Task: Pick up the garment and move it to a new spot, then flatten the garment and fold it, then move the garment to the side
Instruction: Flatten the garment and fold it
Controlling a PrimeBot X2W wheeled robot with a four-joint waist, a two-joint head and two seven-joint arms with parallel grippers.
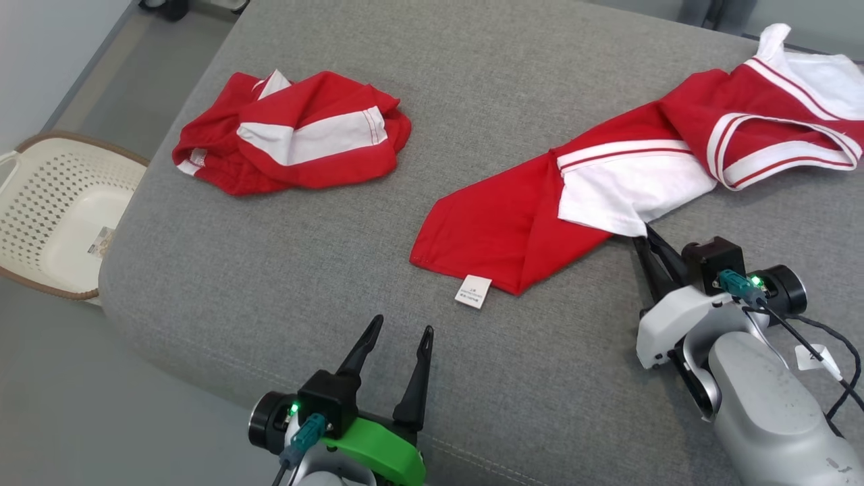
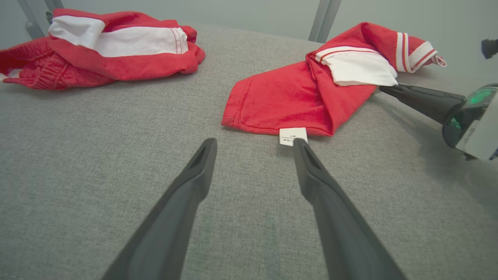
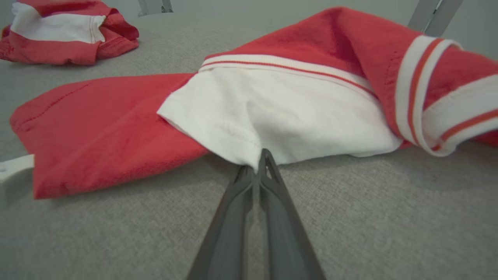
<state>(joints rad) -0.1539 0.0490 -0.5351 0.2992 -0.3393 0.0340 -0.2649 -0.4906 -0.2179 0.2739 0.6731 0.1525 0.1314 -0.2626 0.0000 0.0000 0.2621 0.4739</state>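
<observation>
Left gripper (image 1: pixel 401 325), jaws apart, hovers before the garment (image 1: pixel 513 223) on the grey cushion (image 1: pixel 324 270); right gripper (image 1: pixel 648 231) is closed on its white sleeve edge, likely a sound hold for light, limp cloth.

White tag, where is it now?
Head view, centre: the white tag lies on the grey cushion at the near hem of the stretched-out garment, just ahead of the open left claw.
</observation>
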